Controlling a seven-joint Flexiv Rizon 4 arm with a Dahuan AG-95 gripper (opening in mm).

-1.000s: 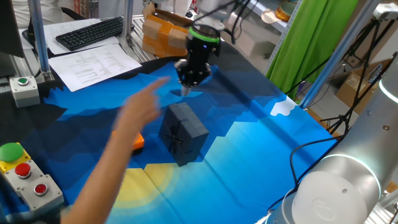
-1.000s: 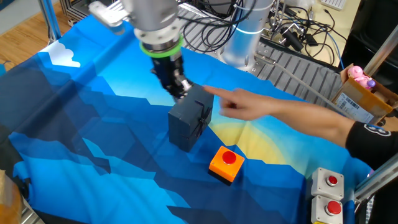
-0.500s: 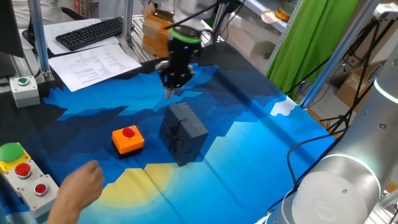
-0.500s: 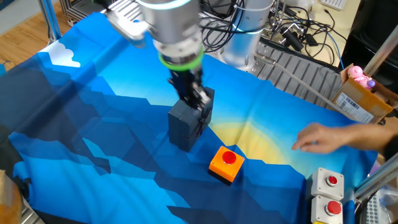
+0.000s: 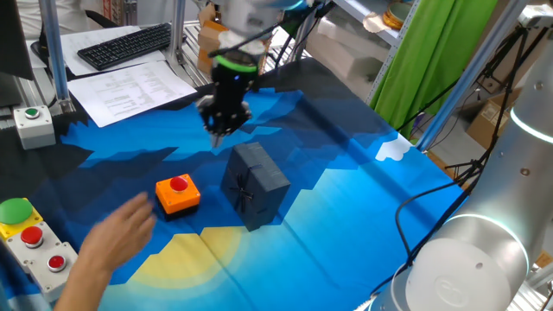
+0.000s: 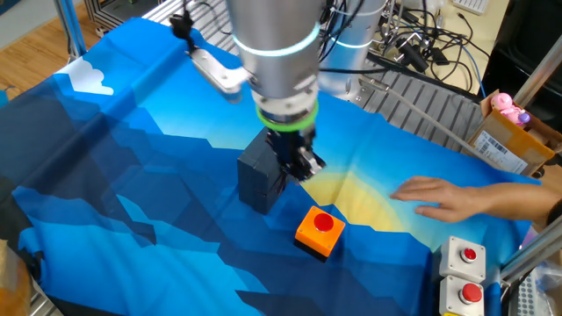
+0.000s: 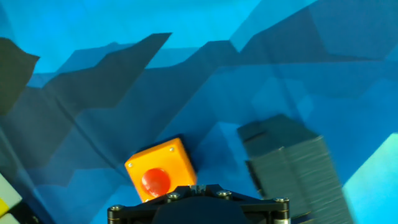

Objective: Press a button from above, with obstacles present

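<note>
The button (image 5: 179, 184) is small, round and red on a square orange box (image 5: 177, 197) on the blue cloth. It also shows in the other fixed view (image 6: 321, 223) and in the hand view (image 7: 155, 181), near the lower middle. The obstacle, a dark grey block (image 5: 254, 183), stands just right of the box; it also shows in the other fixed view (image 6: 259, 178) and in the hand view (image 7: 291, 168). My gripper (image 5: 216, 133) hangs above the cloth behind the block and the button, by the block's upper right corner in the other fixed view (image 6: 306, 167). Its fingertips are closed together.
A person's hand (image 5: 117, 238) reaches over the cloth near the orange box, also seen in the other fixed view (image 6: 436, 196). A grey panel with red and green buttons (image 5: 36, 242) and a grey box with a green button (image 5: 32, 123) stand at the left edge.
My gripper has moved steadily from behind the block toward the button's side. The person's hand pulled away from the button, then came back a little toward it.
</note>
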